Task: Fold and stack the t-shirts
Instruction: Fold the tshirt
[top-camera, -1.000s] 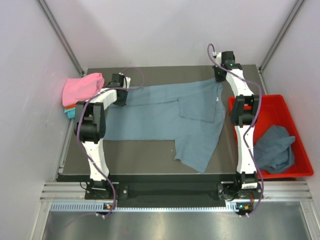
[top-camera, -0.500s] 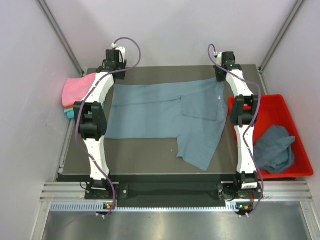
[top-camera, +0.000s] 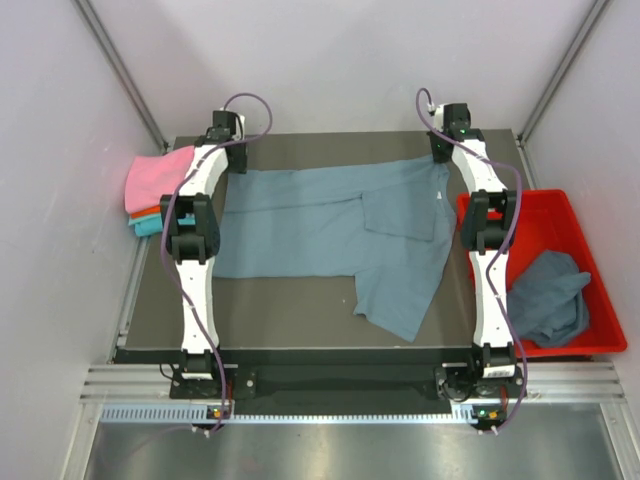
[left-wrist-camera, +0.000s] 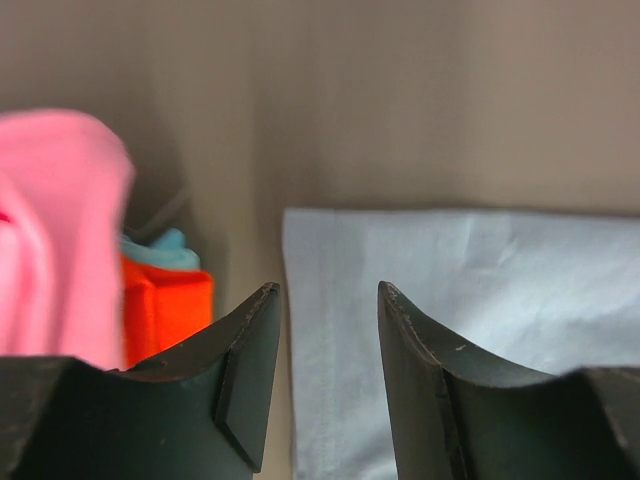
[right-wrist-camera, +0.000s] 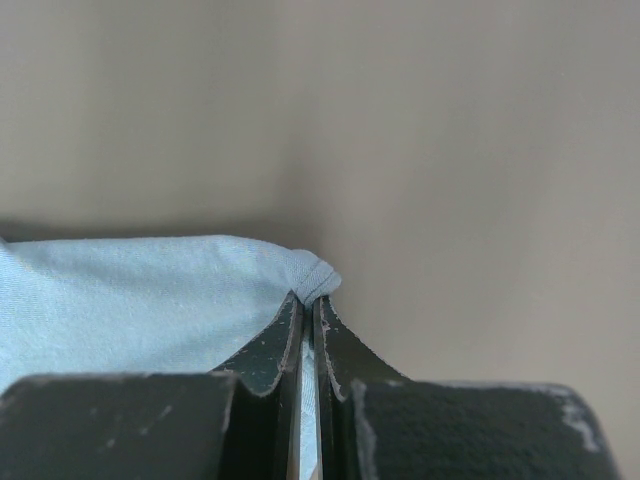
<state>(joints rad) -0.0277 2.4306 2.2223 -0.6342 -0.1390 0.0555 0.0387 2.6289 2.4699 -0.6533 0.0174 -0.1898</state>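
Note:
A slate blue-grey t-shirt (top-camera: 330, 225) lies spread across the dark table, its lower right part folded toward the front. My right gripper (top-camera: 438, 152) at the far right is shut on that shirt's far right corner (right-wrist-camera: 315, 280), pinched at my fingertips (right-wrist-camera: 310, 300). My left gripper (top-camera: 234, 162) hovers open over the far left corner of the shirt (left-wrist-camera: 440, 290); the cloth lies below the jaws and nothing is between them (left-wrist-camera: 327, 290). A folded stack with a pink t-shirt (top-camera: 158, 178) on top sits at the far left.
Under the pink shirt (left-wrist-camera: 55, 230) show orange (left-wrist-camera: 165, 310) and teal (left-wrist-camera: 160, 250) folded layers. A red tray (top-camera: 545, 220) stands right of the table with a crumpled blue-grey shirt (top-camera: 550, 295) in it. Cage walls close in on both sides.
My left gripper opened, let go of the shirt's left corner and stretched out to the far left corner of the table. The shirt's left edge now lies flat. The right arm held still.

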